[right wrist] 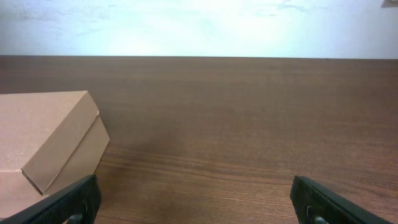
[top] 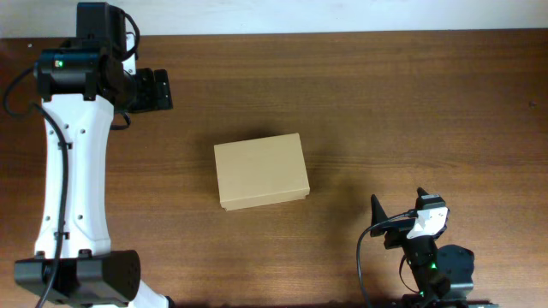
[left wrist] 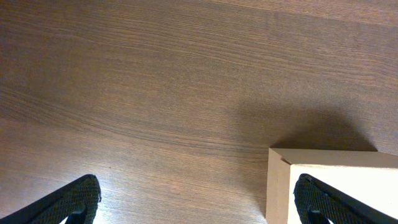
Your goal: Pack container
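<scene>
The container (top: 260,171) is a plain tan cardboard box with its flap lid shut, lying on the wooden table near the middle. Its corner shows at the lower right of the left wrist view (left wrist: 329,180) and its end shows at the left of the right wrist view (right wrist: 46,146). My left gripper (top: 154,89) is open and empty at the table's far left, well apart from the box; in its own view the fingers (left wrist: 199,202) are spread wide, the left one over bare wood and the right one over the box's corner. My right gripper (top: 398,210) is open and empty at the front right, its fingers (right wrist: 196,202) spread over bare wood.
The left arm's white link (top: 73,162) runs along the table's left side. The right arm's base (top: 437,265) sits at the front edge. A pale wall (right wrist: 199,25) stands beyond the table's far edge.
</scene>
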